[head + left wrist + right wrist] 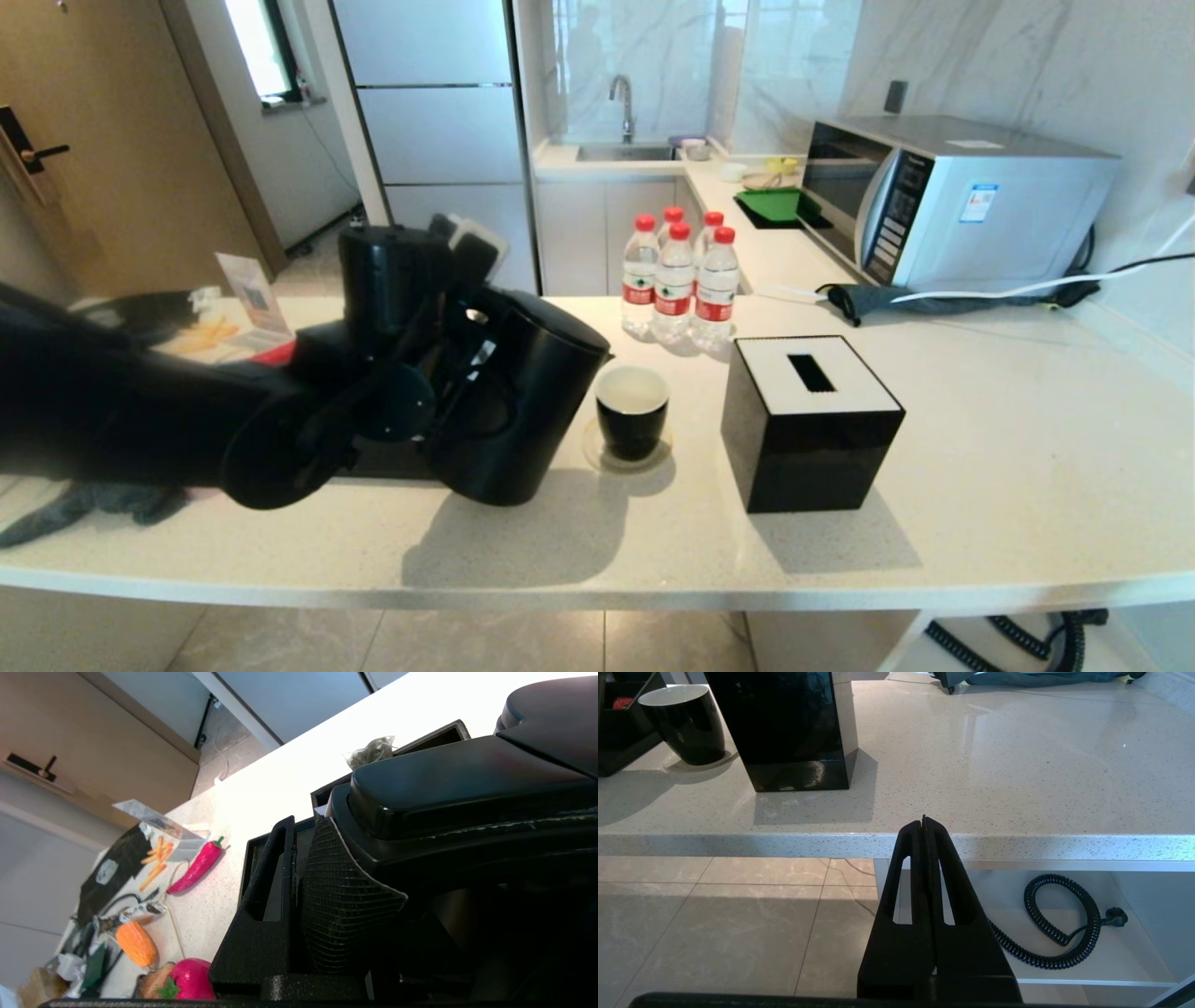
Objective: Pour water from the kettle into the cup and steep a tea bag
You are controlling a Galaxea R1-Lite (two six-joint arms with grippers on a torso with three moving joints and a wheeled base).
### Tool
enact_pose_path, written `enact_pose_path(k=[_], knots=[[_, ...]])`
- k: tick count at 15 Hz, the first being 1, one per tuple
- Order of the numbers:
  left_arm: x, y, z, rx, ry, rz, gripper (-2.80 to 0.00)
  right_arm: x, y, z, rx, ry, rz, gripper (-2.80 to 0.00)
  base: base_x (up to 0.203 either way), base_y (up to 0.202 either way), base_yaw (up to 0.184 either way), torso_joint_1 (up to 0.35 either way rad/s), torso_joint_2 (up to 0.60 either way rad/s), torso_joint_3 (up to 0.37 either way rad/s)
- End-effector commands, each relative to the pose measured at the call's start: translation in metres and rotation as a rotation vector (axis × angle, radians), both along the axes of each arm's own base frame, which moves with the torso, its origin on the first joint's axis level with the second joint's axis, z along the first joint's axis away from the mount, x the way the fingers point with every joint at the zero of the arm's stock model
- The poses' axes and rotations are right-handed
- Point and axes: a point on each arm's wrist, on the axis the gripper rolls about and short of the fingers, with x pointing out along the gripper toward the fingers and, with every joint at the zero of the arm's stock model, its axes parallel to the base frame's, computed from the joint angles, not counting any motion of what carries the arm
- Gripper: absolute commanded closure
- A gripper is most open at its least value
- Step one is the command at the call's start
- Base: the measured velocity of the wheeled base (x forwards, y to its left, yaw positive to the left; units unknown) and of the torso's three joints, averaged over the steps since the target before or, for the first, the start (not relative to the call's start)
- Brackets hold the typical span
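The tall black kettle (523,401) hangs tilted over the counter. Its small spout points at the rim of the black, white-lined cup (632,411), and I see no stream of water between them. My left gripper (336,830) is shut on the kettle's loop handle (458,784), and one ribbed pad (336,896) is bent against it. The grey-green tea bag (371,752) lies in the black compartment box (434,735) behind the kettle. The cup (686,723) stands on a clear coaster. My right gripper (924,821) is shut and empty, low in front of the counter's edge.
A black cube tissue box (808,420) stands just right of the cup. Several red-capped bottles (677,275) are behind it, and a microwave (943,201) is at the back right. Toy food such as a red chili (196,865) lies at the far left. A coiled cable (1064,924) sits under the counter.
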Motion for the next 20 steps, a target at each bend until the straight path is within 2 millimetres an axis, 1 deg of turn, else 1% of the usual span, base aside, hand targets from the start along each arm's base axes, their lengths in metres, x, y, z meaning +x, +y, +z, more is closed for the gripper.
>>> enact_pose_path(k=[1,8,18,20], knots=[[0.000,-0.001,0.000,0.006,-0.001,0.001,0.00,0.000,0.000,0.000,0.000,0.001,0.001,0.00,0.000,0.000,0.000,0.000,0.00,0.000],[0.001,-0.001,0.000,0.058,0.005,-0.008,0.00,0.000,0.000,0.000,0.000,0.001,0.001,0.00,0.000,0.000,0.000,0.000,0.00,0.000],[0.010,-0.009,0.005,0.092,-0.007,-0.019,0.00,0.000,0.000,0.000,0.000,0.001,0.001,0.00,0.000,0.000,0.000,0.000,0.00,0.000],[0.011,-0.009,0.006,0.123,-0.008,-0.023,0.00,0.000,0.000,0.000,0.000,0.001,0.001,0.00,0.000,0.000,0.000,0.000,0.00,0.000]])
